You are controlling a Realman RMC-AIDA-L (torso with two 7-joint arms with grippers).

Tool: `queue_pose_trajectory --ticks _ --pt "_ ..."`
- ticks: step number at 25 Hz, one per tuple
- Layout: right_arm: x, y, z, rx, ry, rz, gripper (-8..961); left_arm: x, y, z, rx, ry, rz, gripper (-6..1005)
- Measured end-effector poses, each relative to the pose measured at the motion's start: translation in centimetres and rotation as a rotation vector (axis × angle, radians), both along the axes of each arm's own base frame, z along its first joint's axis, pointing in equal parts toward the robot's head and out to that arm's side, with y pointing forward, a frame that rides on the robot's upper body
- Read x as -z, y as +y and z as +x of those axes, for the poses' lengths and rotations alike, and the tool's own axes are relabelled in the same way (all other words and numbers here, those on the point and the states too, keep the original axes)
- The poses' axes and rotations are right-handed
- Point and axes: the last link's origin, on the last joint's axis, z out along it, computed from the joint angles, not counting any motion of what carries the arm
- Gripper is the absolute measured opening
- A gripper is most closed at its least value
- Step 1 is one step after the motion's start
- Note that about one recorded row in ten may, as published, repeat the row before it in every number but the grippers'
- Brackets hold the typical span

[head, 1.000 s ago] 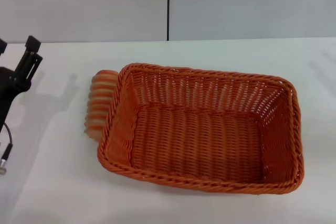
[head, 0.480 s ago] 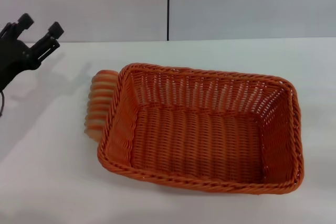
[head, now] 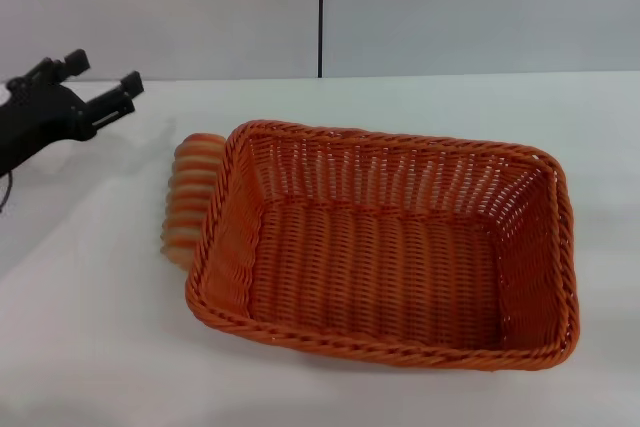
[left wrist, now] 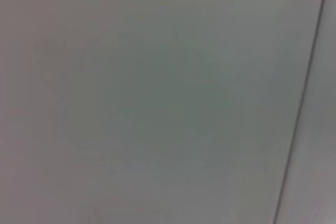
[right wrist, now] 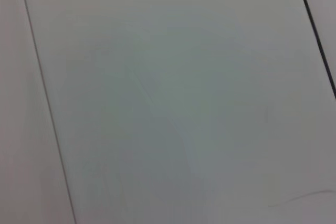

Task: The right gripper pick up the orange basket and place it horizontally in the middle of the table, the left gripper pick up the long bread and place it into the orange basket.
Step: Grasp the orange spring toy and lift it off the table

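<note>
The orange basket lies lengthwise across the middle of the white table, open side up and with nothing inside. The long bread, ridged orange and cream, lies on the table against the basket's left end, partly hidden by the rim. My left gripper hovers open at the far left, above and to the left of the bread, its fingers pointing right toward it. The right gripper is out of view. Both wrist views show only plain grey surface.
A grey wall with a dark vertical seam stands behind the table. Bare tabletop lies in front of the basket and to its left and right.
My left gripper has risen from the left edge and swung to the right, toward the bread, with its fingers now pointing sideways. Basket and bread have not moved.
</note>
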Motion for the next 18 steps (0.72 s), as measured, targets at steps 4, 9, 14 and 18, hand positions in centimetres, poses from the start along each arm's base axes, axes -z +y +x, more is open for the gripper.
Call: queue_pose_trajectory --ticks 4,9,14,18 --pt "0.1 0.0 0.0 0.004 0.010 0.002 478 0.9 0.3 0.1 -0.008 0.030 -0.049 850" --pt "0.2 0.1 0.0 0.008 0.015 0.001 477 2.3 0.7 0.4 -0.015 0.061 -0.111 848" --pt "0.3 0.2 0.1 0.010 0.019 0.000 477 3.2 0.9 0.5 -0.021 0.085 -0.150 847" --pt "0.3 0.2 0.1 0.012 0.018 0.001 478 3.7 0.9 0.7 -0.029 0.089 -0.180 846"
